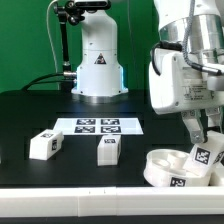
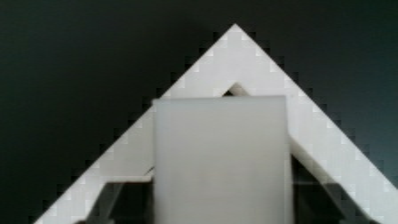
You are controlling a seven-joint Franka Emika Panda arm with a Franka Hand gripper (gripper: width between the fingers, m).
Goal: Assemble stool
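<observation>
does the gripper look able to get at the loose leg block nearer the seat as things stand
Probably not yet: the gripper seems shut on a second leg by the seat, so its jaws are taken. The seat stands on the table between it and that leg block.

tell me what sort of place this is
Probably a robotics lab bench: a white robot base stands on a black table, a marker board lies flat on it, and the end effector appears to grip a tagged stool leg.
</observation>
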